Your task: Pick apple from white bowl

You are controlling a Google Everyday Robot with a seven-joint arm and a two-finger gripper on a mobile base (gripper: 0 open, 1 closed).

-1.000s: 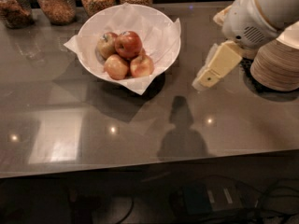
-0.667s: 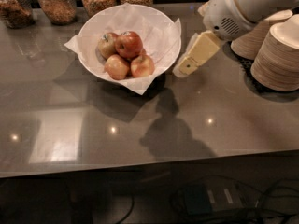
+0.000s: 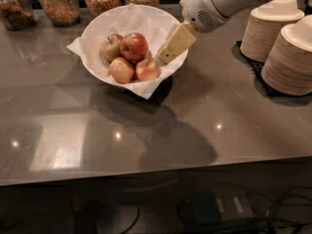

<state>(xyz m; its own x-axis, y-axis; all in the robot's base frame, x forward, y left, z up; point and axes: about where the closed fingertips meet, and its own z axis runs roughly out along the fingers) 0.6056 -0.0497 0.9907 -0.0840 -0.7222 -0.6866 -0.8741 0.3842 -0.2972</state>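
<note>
Claw (image 3: 163, 57) over white bowl (image 3: 89, 31) rim, just beside apple (image 3: 134, 46), apart.

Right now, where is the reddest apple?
The apple sits among paler apples in the white bowl, upper left in the camera view, with the gripper just to its right.
</note>
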